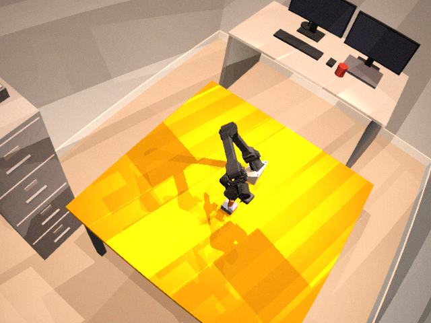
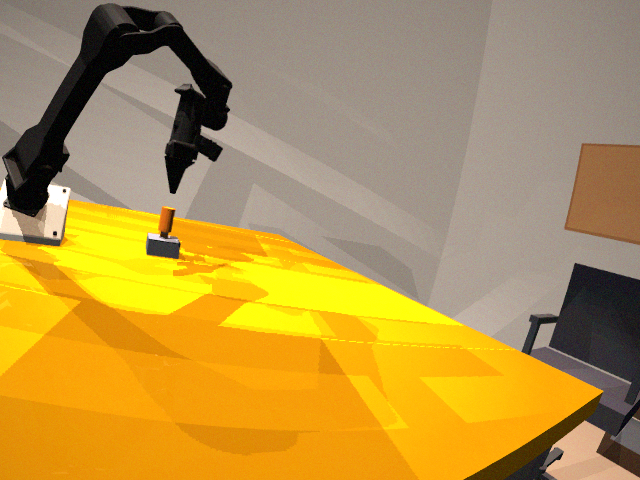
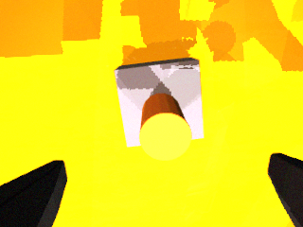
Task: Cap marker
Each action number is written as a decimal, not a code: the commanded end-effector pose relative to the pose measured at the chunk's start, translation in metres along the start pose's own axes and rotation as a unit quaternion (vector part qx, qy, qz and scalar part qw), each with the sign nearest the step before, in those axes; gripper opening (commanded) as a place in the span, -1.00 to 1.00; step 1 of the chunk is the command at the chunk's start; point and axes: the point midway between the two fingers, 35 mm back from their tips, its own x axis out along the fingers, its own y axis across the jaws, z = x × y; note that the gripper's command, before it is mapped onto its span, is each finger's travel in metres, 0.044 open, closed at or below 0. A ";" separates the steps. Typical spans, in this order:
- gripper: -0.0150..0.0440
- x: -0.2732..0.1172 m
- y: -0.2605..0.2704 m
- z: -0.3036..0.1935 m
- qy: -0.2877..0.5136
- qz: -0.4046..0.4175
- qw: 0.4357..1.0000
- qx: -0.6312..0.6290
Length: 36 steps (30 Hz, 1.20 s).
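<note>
Above block (image 2: 162, 245), gripper (image 2: 173, 190) hangs clear, jaws spread wide, grasping nothing. Orange cap (image 2: 166, 219) sits on marker, upright in block on yellow table (image 2: 320, 330). Gap above cap suggests capping done, arm free to move off. Full click unverifiable.

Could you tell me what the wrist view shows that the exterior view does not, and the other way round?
Only the wrist view looks straight down on the cap's round top and the holder block's upper face, with the fingers spread wide at the frame's lower corners. Only the exterior view shows the whole arm, its base plate, the gap between the gripper and the cap below it, plus a chair and wall board. Both show the capped marker upright in the block on the yellow table.
</note>
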 end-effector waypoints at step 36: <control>-0.49 0.013 -0.001 -0.001 0.002 -0.001 0.999 -0.049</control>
